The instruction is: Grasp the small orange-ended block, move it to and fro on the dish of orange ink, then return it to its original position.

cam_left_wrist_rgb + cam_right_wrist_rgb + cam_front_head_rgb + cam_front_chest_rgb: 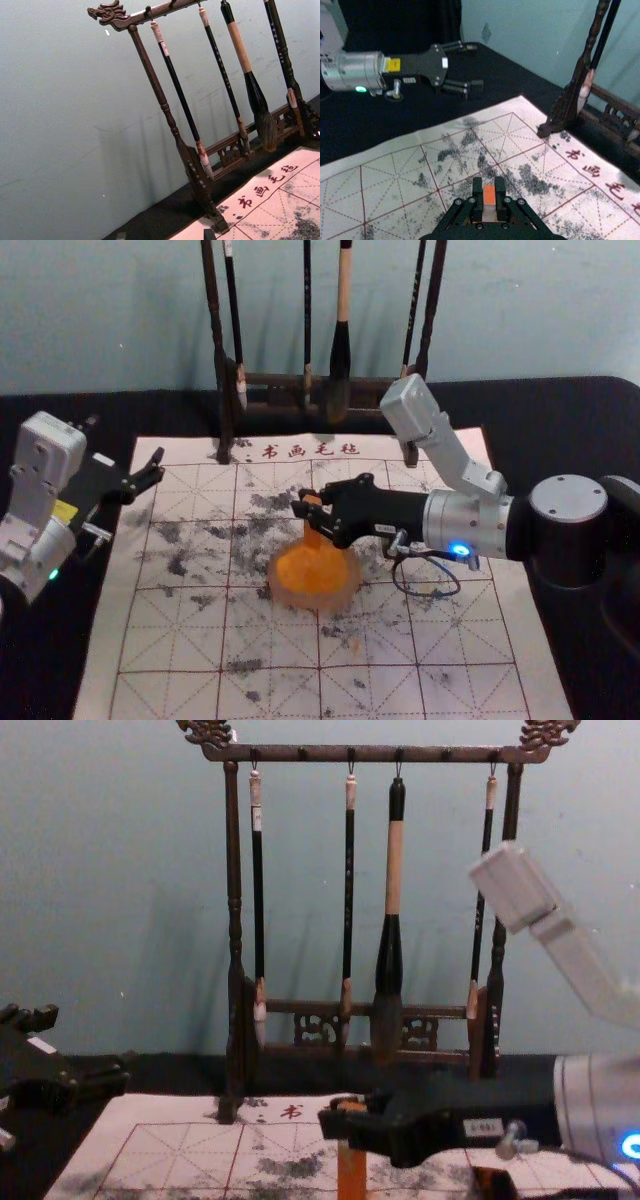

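My right gripper (308, 508) reaches in from the right, its fingers closed around the upper part of the orange-ended block (312, 537). The block stands upright, its lower end at the back part of the dish of orange ink (348, 593); contact with the ink cannot be told. In the right wrist view the block (489, 196) sits between the fingertips of the right gripper (489, 187). The chest view shows the orange lower part of the block (352, 1175) below the right gripper (350, 1120). My left gripper (152, 472) is parked open at the left edge of the mat.
A dark wooden rack (234, 920) with several hanging brushes stands behind the mat, near the wall. The ink-stained calligraphy mat (270, 680) lies on a black-covered table (590, 410). A cable (430, 595) loops beneath the right wrist.
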### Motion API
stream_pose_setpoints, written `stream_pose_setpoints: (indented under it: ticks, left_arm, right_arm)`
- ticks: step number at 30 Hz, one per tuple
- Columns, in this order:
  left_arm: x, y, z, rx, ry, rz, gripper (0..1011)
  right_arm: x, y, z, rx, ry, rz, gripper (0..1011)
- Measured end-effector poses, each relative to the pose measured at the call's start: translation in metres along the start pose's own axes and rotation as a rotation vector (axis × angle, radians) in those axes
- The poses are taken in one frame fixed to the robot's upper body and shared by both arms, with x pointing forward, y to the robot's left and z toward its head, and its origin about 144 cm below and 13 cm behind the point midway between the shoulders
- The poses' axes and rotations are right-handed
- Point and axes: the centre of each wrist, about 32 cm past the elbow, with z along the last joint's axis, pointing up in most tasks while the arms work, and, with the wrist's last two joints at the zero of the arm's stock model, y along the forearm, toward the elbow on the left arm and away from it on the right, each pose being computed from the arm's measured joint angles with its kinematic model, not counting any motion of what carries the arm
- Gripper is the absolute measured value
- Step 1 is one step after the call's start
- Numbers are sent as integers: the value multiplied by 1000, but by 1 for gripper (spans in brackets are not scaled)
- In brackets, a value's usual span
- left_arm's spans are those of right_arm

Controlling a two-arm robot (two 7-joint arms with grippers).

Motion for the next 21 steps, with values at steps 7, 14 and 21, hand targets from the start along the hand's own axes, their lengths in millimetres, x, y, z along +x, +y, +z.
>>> stream_pose_setpoints:
  ticks: [7,14,21]
  left_arm:
    - [0,0,0,0,0,0,1001]
    - [0,0,0,0,0,0,1001]
    - [0,0,0,0,0,0,1001]
  right_arm:
    - [-7,-12,10,48,4,-31,130]
    - [-17,-29,18,96,38,-94,130]
    - [-26,-47,24,141,69,-165,130]
